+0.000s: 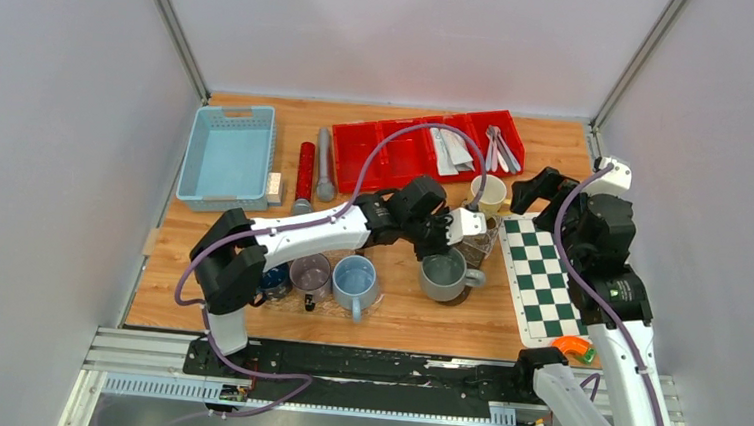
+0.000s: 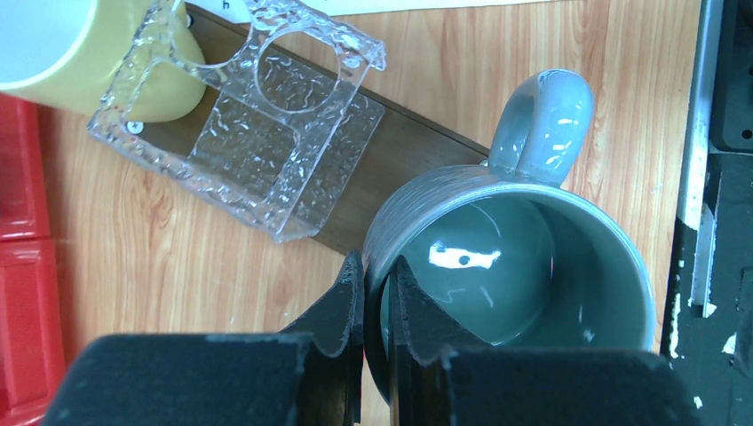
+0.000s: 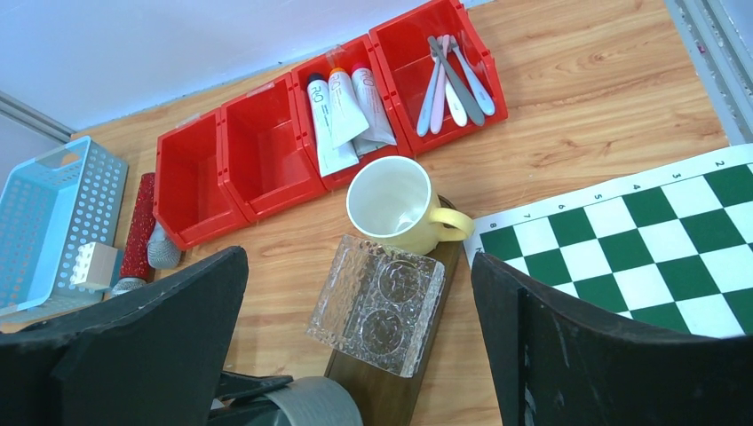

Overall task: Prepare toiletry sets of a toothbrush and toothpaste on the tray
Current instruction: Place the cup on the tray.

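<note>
Black fingers of the left end effector fill the bottom of the left wrist view, pinching the wall of a grey mug, one finger inside the rim and one outside. In the right wrist view the right end effector is spread wide, hanging above the right part of the wooden surface without touching anything. A green-and-white chessboard mat lies at the right side of the surface. A row of four joined red bins sits along the far edge. A pale blue basket sits in the far left corner. Near the middle, a dark board carries a clear textured glass holder. A pale yellow mug stands at the board's far end, just beside the holder. The grey mug is held over its near end. Left of that, under the left arm, a blue mug, a purple glass mug and a dark blue mug stand in a line. A red cylinder and a grey cylinder lie side by side between the basket and the bins. Three toothpaste tubes lie together in the third bin from the left. Several toothbrushes lie in the rightmost bin, crossing one another. A small beige block sits just beside the basket's near right corner. An orange-and-green item rests at the mat's near edge.
</note>
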You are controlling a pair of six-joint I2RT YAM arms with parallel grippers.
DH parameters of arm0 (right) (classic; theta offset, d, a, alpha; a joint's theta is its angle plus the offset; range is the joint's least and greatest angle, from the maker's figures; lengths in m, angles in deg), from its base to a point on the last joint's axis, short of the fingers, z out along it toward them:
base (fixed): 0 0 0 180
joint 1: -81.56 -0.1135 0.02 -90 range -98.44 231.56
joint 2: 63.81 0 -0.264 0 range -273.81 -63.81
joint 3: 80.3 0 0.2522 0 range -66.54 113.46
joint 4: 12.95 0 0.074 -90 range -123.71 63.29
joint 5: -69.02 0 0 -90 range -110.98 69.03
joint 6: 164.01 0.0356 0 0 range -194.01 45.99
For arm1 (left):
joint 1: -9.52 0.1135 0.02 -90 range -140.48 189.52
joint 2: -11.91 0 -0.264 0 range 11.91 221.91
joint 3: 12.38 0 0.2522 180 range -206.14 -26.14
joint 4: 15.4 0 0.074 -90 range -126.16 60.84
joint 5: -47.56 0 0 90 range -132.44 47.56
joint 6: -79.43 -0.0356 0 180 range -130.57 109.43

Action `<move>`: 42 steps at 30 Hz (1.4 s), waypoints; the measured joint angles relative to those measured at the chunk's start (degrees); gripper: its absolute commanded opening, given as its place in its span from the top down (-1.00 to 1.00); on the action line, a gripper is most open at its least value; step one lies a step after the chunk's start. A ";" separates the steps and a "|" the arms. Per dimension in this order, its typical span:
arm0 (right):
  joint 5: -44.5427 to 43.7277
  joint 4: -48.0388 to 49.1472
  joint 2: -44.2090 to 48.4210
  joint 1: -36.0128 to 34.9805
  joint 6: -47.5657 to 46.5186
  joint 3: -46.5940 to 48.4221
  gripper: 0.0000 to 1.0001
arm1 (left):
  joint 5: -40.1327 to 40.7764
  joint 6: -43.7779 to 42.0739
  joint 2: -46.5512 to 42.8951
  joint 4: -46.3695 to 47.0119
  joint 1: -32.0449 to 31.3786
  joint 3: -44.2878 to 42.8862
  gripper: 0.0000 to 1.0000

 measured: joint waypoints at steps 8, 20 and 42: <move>-0.44 0.00 1.11 0.00 -0.39 -0.35 -1.00 | -0.02 -0.68 2.80 0.92 -0.76 -0.22 0.85; -0.42 -0.09 1.81 0.00 -0.76 -0.61 -1.00 | -0.37 -0.61 4.83 5.20 -0.76 -0.17 0.64; 0.31 -1.33 2.03 0.00 -0.81 -0.59 -1.00 | -2.08 0.57 3.96 10.51 -1.07 -0.17 -0.43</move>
